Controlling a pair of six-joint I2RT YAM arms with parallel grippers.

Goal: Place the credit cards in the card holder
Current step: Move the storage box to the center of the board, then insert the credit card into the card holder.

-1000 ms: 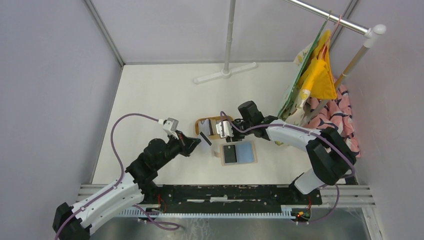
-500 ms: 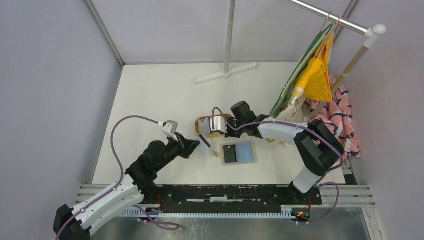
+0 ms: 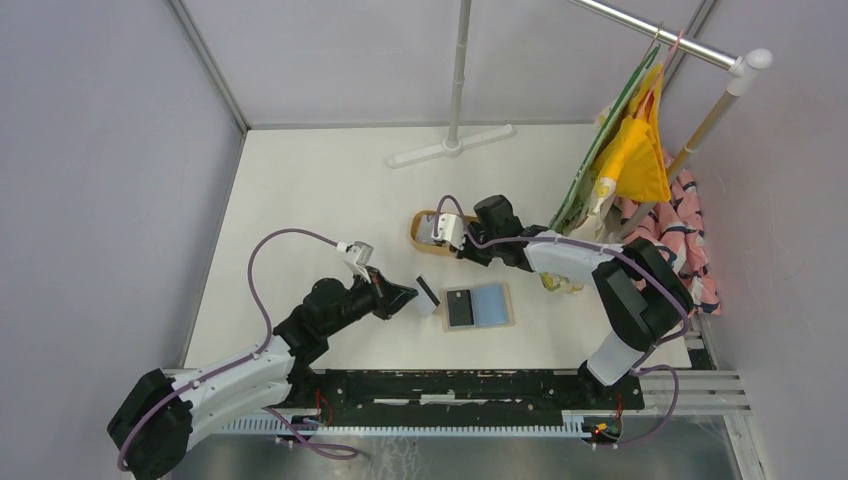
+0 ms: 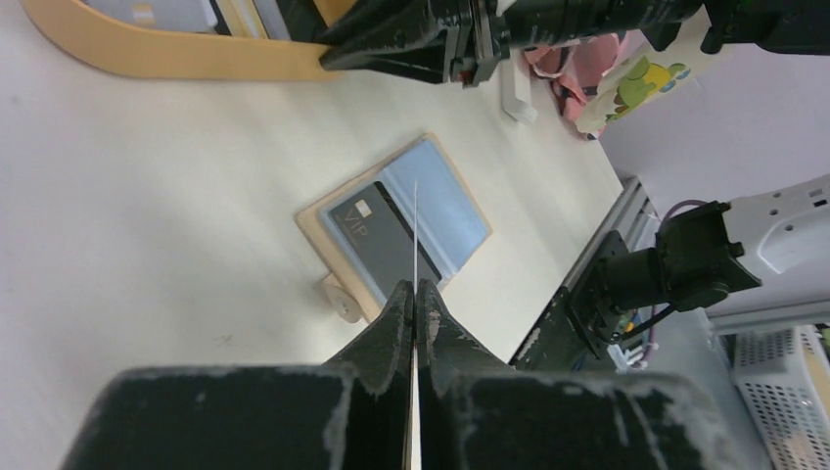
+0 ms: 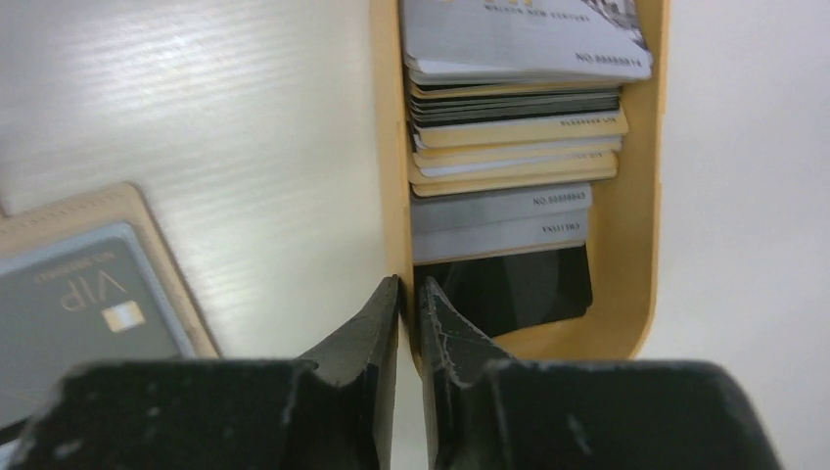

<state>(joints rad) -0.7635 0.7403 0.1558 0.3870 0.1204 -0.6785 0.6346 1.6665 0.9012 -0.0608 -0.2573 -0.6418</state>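
Observation:
The card holder [image 3: 490,305] lies open on the table, light blue inside, with a black VIP card [image 3: 459,308] on its left half. My left gripper [image 3: 405,298] is shut on one of the credit cards [image 3: 428,297], held on edge just left of the holder. In the left wrist view that card [image 4: 415,220] shows as a thin line above the card holder [image 4: 445,196], between my left gripper's [image 4: 414,286] fingertips. Several more credit cards [image 5: 519,108] are stacked in an oval wooden tray [image 5: 646,245]. My right gripper [image 5: 409,284] pinches the tray's side wall [image 5: 388,147].
A white rack stand's foot [image 3: 452,150] rests at the back of the table. Coloured cloths [image 3: 630,160] hang from a rail at the right, close to the right arm. A black rail [image 3: 450,385] runs along the near edge. Grey walls enclose the table.
My right gripper has shut on the tray's wall, and the tray has shifted away and to the right. My left arm has carried its card right, up to the holder's left edge.

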